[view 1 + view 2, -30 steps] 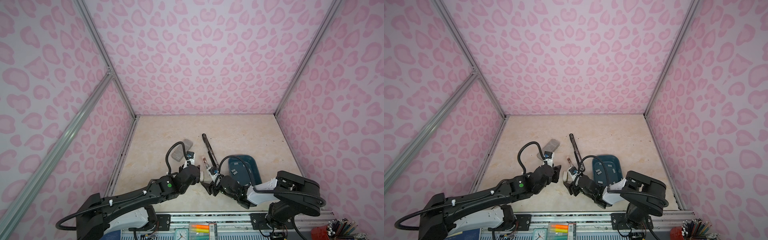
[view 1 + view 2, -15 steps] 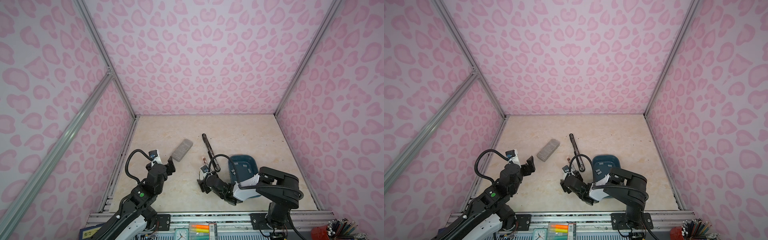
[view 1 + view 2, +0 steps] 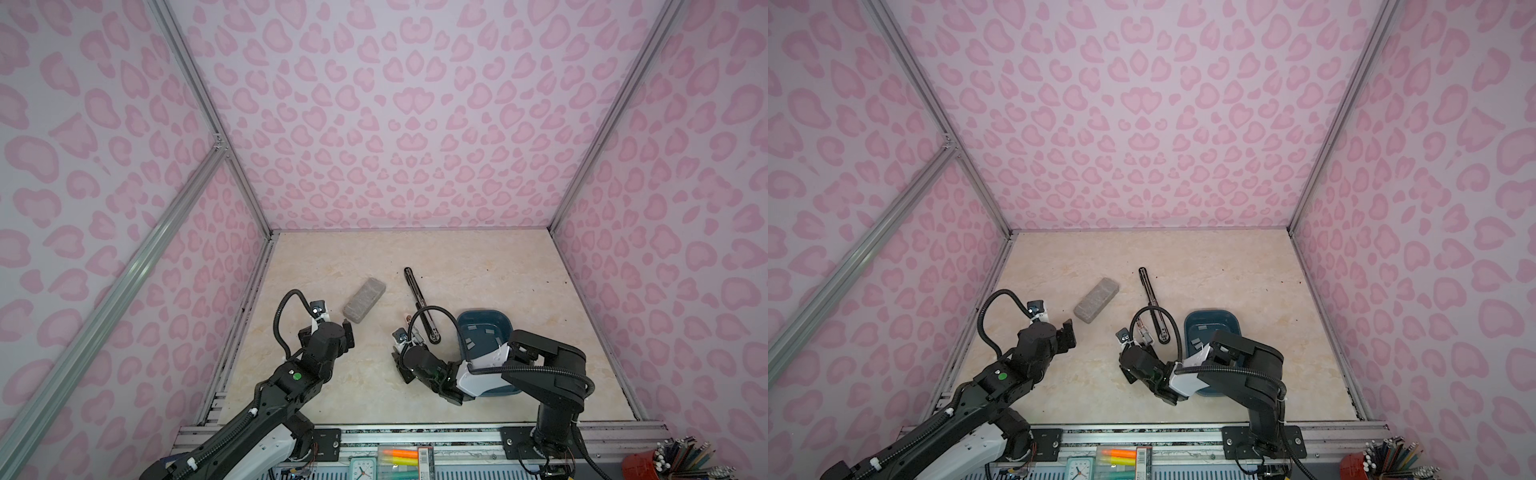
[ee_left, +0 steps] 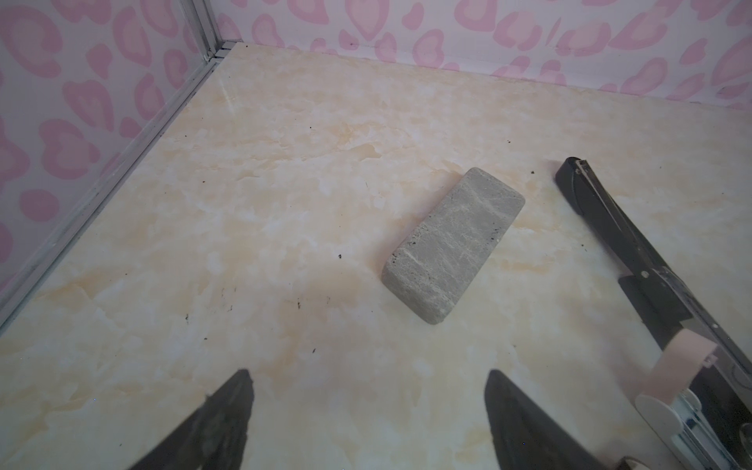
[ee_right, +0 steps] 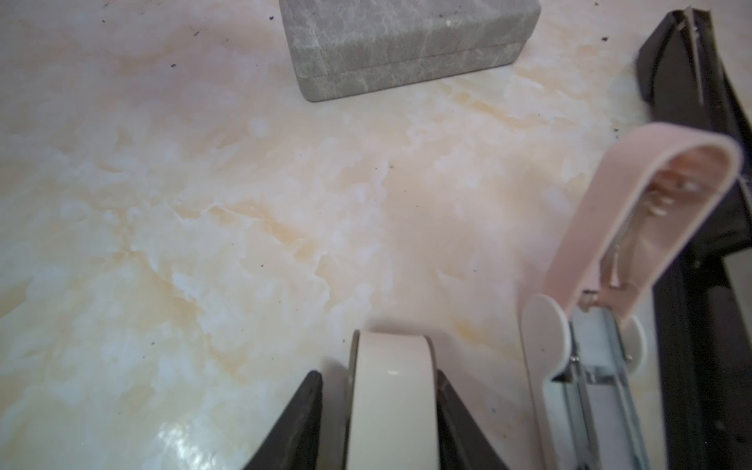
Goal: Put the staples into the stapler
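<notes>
The black stapler (image 3: 419,299) (image 3: 1152,297) (image 4: 610,228) (image 5: 691,101) lies opened flat mid-table. Small grey staples (image 3: 490,331) (image 3: 1202,328) lie in the blue tray (image 3: 482,323) (image 3: 1210,313) to its right. My left gripper (image 3: 332,330) (image 4: 368,374) hangs open and empty in front of the grey block. My right gripper (image 3: 402,358) (image 5: 378,376) is closing on a cream-white rounded piece (image 5: 390,398), low over the table just front-left of the stapler. In both top views that piece is hidden under the wrist.
A grey speckled block (image 3: 365,300) (image 3: 1096,300) (image 4: 453,244) (image 5: 407,40) lies left of the stapler. A small pink-and-white stapler (image 5: 590,366) (image 4: 667,407) with its pink lid raised sits against the black one. Pink walls close three sides.
My left arm has drawn back to the left, away from the right gripper, and its jaws have opened. The right jaws have closed in on the cream-white piece.
</notes>
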Controlling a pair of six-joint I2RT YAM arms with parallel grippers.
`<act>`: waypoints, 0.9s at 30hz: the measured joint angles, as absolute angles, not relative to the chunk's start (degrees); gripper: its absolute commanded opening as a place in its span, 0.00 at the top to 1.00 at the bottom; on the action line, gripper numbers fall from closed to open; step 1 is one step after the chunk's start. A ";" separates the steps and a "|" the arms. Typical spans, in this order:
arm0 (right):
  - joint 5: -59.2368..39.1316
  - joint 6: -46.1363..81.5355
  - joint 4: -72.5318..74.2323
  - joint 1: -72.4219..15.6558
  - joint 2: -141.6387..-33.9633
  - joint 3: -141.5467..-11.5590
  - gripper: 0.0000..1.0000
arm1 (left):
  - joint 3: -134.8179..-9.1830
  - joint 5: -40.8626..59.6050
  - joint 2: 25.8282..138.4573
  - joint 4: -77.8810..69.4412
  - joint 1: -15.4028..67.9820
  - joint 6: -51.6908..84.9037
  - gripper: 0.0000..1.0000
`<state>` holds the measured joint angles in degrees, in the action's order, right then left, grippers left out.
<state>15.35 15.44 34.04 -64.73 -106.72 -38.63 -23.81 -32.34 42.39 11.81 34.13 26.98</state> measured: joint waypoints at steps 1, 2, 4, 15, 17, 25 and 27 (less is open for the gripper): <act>14.72 15.27 33.91 -64.69 -106.96 -39.07 0.67 | -23.46 -32.27 41.60 11.81 34.13 26.98 0.07; 14.28 15.16 33.87 -64.55 -107.28 -39.48 0.68 | -23.07 -32.08 40.75 11.81 34.13 26.98 0.07; 13.85 14.74 34.11 -64.49 -107.94 -40.07 0.69 | -22.57 -31.86 39.53 11.81 34.13 26.98 0.06; 9.17 13.67 33.87 -62.87 -113.51 -47.70 0.73 | -22.11 -31.73 39.29 11.81 34.13 26.98 0.06; 9.43 13.72 33.21 -62.41 -114.87 -49.80 0.71 | -22.13 -31.70 39.62 11.84 34.13 26.98 0.06; 6.92 14.74 34.96 -60.36 -114.98 -49.01 0.41 | -22.35 -31.66 40.71 11.73 34.13 26.98 0.06; 7.03 14.74 35.18 -60.38 -114.80 -48.80 0.38 | -22.35 -31.53 40.80 11.75 34.13 26.98 0.06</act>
